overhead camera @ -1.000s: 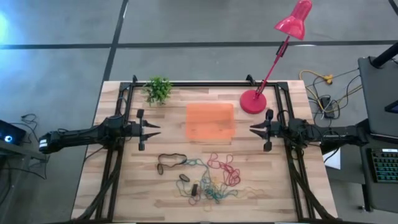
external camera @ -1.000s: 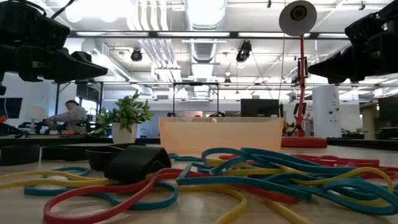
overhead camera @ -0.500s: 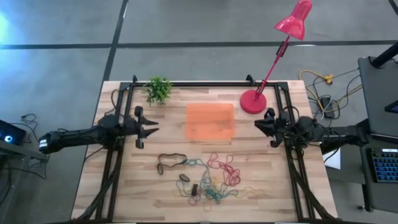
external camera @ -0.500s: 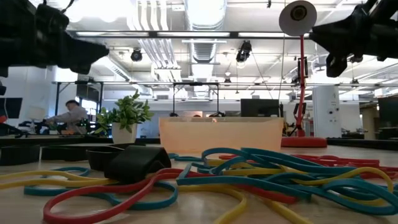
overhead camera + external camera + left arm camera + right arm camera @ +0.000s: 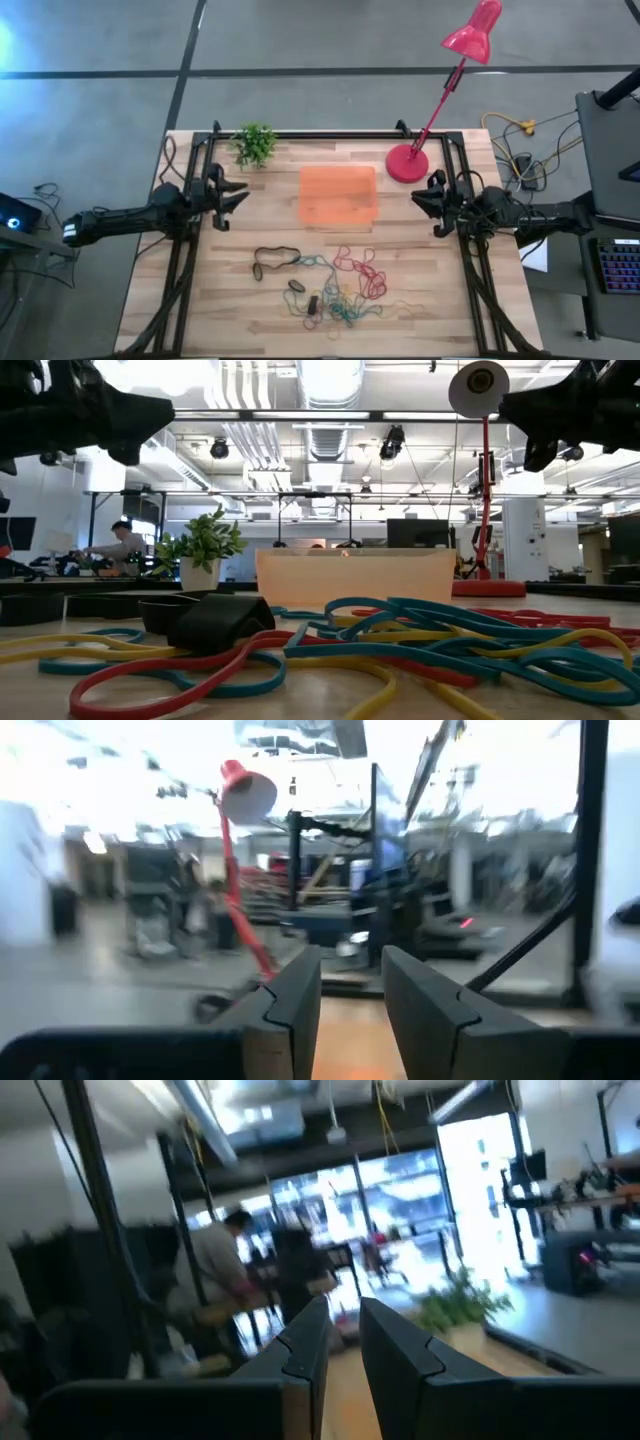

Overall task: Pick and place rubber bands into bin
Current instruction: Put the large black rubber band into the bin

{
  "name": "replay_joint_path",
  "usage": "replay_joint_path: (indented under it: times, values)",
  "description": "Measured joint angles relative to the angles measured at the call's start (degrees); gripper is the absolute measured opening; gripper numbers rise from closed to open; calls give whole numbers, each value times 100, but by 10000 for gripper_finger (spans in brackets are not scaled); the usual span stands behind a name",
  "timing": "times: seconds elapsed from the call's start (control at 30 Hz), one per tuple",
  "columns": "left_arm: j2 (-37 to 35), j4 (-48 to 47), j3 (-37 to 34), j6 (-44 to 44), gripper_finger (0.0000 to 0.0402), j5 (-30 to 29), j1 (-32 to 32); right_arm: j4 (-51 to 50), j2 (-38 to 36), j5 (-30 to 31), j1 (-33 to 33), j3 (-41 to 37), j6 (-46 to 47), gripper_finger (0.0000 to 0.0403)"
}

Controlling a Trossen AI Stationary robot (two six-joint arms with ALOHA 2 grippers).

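Orange and translucent, the bin (image 5: pixel 338 195) sits mid-table, and I place everything else from it. My left gripper (image 5: pixel 233 192) hangs in the air off its left side, fingers (image 5: pixel 300 995) parted by a narrow gap and holding nothing. My right gripper (image 5: pixel 422 198) hangs off its right side, jaws nearly closed and bare. Rubber bands (image 5: pixel 340 285) lie tangled on the wood on its near side, apart from it. A red lamp (image 5: pixel 407 163) stands by its far right corner, seemingly close beside my right gripper.
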Motion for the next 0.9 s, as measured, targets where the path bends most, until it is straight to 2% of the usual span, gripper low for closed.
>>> replay_joint_path:
  times: [0.07, 0.17, 0.27, 0.43, 0.57, 0.6, 0.73, 0.9]
  values:
    - [60, 5, 0, -277, 93, 6, 0, 595, 57, -369, -2, 0, -171, 52]
    - [135, 32, 0, -5, 93, 9, 0, 1535, 292, -1568, 4, 133, -952, 52]
    - [262, 18, 0, 164, 93, 11, 0, 1463, 663, -2125, 25, 766, -1533, 52]
    - [546, 18, 0, 120, 93, 164, 0, -778, 1750, -2043, 74, 2128, -2199, 52]
    - [855, 26, 9, -322, 93, 1730, -6, -2101, 2840, -2043, 74, 3031, -2163, 52]
    - [971, 35, 18, -516, 93, 1972, -27, -2344, 3105, -2037, 74, 3202, -2171, 52]
    - [1758, 4, 199, -783, 93, 2059, -286, -3167, 4032, -1878, 74, 3751, -2519, 52]
    - [2940, -14, 838, -193, 93, 1822, -767, -3947, 4608, -1368, 72, 4140, -2795, 52]
